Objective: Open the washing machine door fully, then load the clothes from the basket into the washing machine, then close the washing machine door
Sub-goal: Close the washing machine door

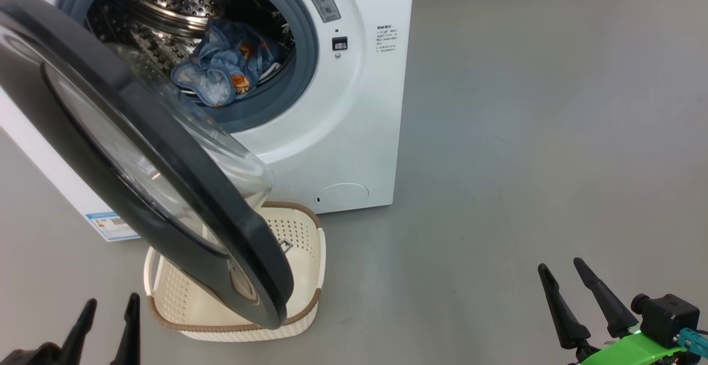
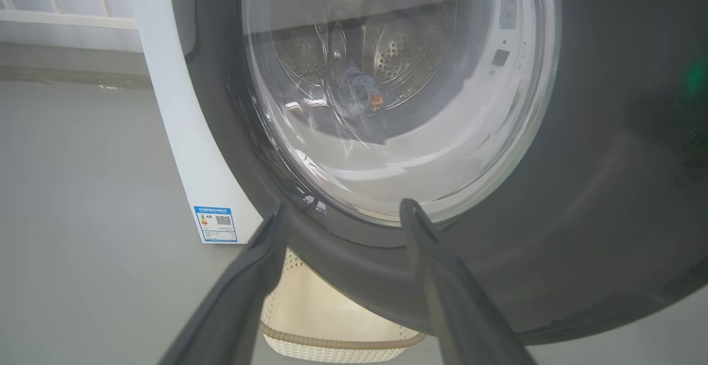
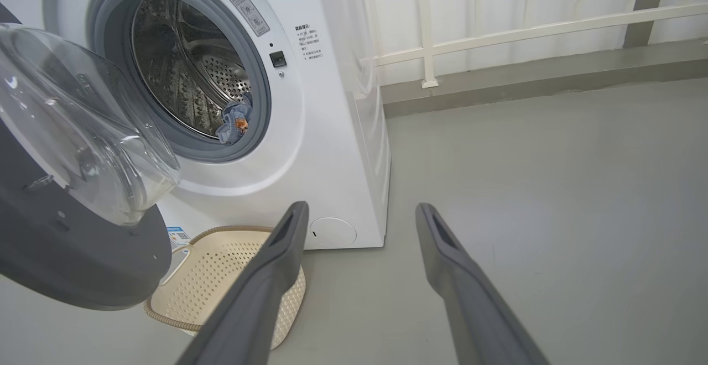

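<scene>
The white washing machine (image 1: pixel 354 133) stands at the upper left. Its black round door (image 1: pixel 166 177) hangs about half open, swung out over the cream basket (image 1: pixel 307 243). Light blue printed clothes (image 1: pixel 224 69) lie at the front of the steel drum, also seen as clothes (image 3: pixel 235 121). The part of the basket (image 3: pixel 221 276) that shows holds nothing. My left gripper (image 1: pixel 112 300) is open, low and just left of the door's lower edge; in the left wrist view the left gripper (image 2: pixel 343 206) points at the door (image 2: pixel 553 215). My right gripper (image 1: pixel 560 264) is open, far right of the machine, holding nothing.
Grey floor (image 1: pixel 553 133) stretches to the right of the machine. A white railing (image 3: pixel 498 27) above a low grey kerb runs along the back wall. A blue label sticker (image 2: pixel 215 224) marks the machine's lower left corner.
</scene>
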